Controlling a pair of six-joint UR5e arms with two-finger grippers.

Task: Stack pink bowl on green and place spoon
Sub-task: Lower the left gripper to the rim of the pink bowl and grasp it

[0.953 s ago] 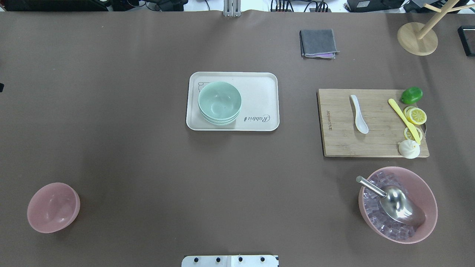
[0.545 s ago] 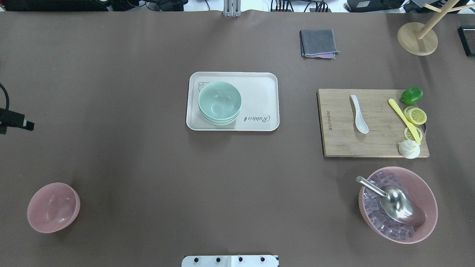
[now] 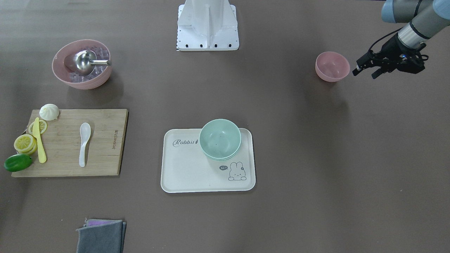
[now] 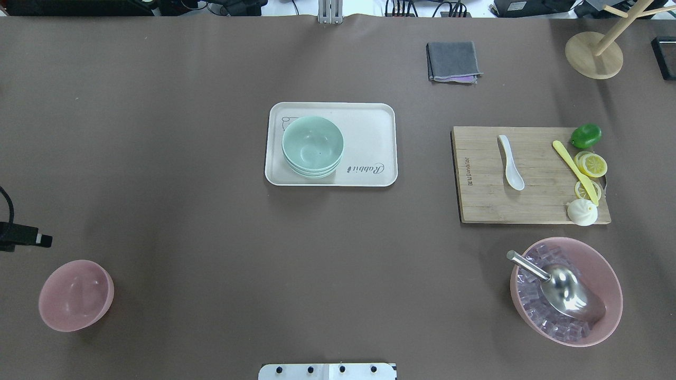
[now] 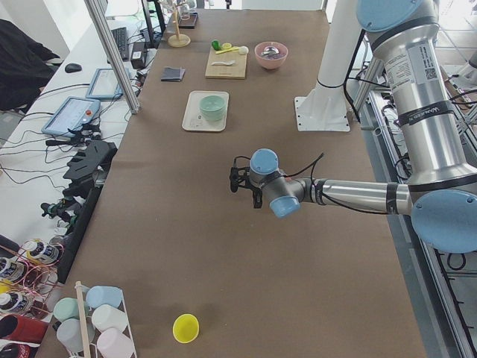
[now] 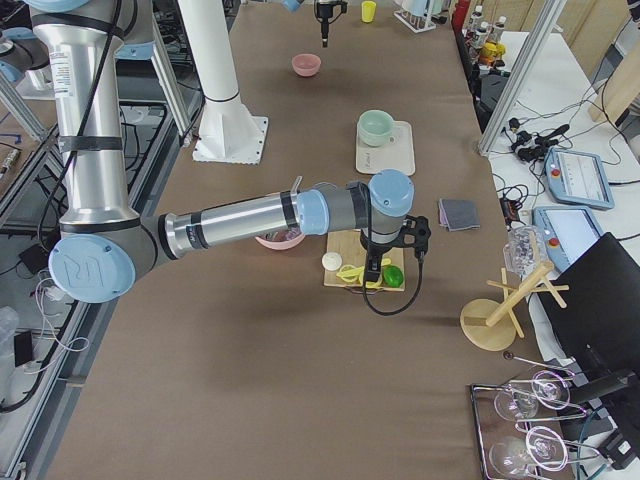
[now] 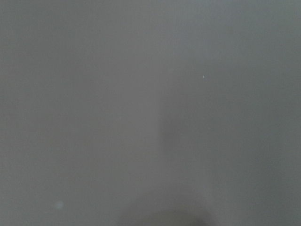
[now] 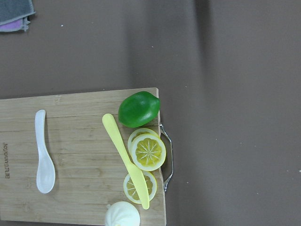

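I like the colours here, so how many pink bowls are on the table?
2. A small empty pink bowl sits alone near the left gripper; a larger pink bowl holding ice cubes and a metal scoop sits beside the cutting board.

The pink bowl (image 4: 76, 295), empty and upright, stands alone on the table (image 4: 211, 253). The green bowl (image 4: 312, 145) (top of a nested stack) sits upright on the tray (image 4: 369, 126). The white spoon (image 4: 510, 162) lies flat on the board (image 4: 538, 206).

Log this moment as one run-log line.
stage: pre-grasp | left gripper: open, beside small pink bowl, apart | right gripper: over cutting board, open | green bowls: on tray | spoon: on cutting board
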